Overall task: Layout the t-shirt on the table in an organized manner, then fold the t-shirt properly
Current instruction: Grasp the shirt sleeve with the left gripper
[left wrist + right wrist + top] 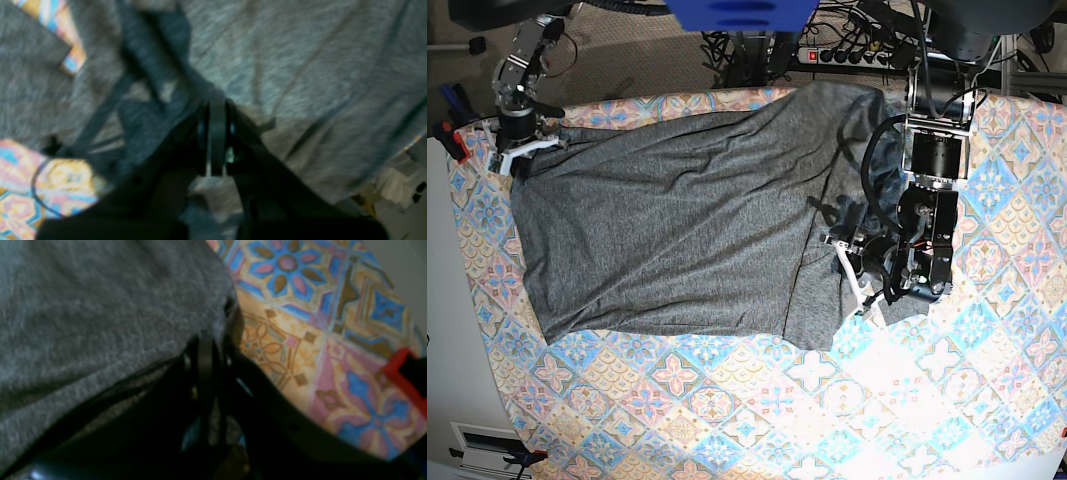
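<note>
My left gripper (855,262) and right gripper (515,152) fingers are clamped on the t-shirt (677,220); I should pull toward 3 and 9 o'clock evenly, keeping fabric low.

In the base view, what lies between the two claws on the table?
Only the t-shirt, spread across the table, in the base view. The right claw is at one shirt corner, the left claw at the opposite side. Nothing else lies between.
</note>
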`<act>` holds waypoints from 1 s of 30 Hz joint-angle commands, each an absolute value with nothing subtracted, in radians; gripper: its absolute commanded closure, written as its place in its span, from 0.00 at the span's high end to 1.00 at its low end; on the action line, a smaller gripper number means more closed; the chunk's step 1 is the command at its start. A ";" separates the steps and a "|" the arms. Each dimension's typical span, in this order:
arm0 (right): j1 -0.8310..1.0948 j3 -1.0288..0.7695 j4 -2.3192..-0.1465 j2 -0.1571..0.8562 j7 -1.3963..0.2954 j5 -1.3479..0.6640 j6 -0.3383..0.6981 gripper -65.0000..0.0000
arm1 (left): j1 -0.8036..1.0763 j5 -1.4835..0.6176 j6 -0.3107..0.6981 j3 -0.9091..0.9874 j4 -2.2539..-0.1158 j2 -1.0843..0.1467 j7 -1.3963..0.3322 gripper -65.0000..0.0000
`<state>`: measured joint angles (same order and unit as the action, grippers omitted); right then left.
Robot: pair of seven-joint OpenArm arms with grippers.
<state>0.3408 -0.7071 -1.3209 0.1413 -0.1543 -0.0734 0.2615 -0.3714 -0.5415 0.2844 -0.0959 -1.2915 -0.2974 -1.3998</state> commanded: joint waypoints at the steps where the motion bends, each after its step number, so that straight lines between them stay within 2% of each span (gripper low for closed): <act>1: 0.348 -0.728 -1.273 0.151 -0.220 -0.048 0.242 0.00 | -0.392 -0.553 0.285 -0.093 -1.307 -0.303 -1.396 0.00; 8: 0.162 -0.779 -1.063 0.160 -0.220 -0.047 0.242 0.00 | -0.377 -0.549 0.285 -0.093 -1.307 -0.340 -1.396 0.00; 15: 0.039 -0.783 -0.894 0.225 -0.220 -0.045 0.242 0.00 | -0.375 -0.549 0.285 -0.093 -1.307 -0.351 -1.396 0.00; 20: 0.025 -0.802 -0.862 0.246 -0.220 -0.047 0.240 0.00 | -0.375 -0.549 0.285 -0.093 -1.307 -0.351 -1.396 0.00; 25: 0.027 -0.941 -0.857 0.246 -0.220 -0.047 0.240 0.00 | -0.375 -0.547 0.283 -0.093 -1.307 -0.351 -1.396 0.00; 30: 0.028 -0.952 -0.857 0.246 -0.220 -0.045 0.240 0.00 | -0.380 -0.545 0.282 -0.093 -1.307 -0.351 -1.396 0.00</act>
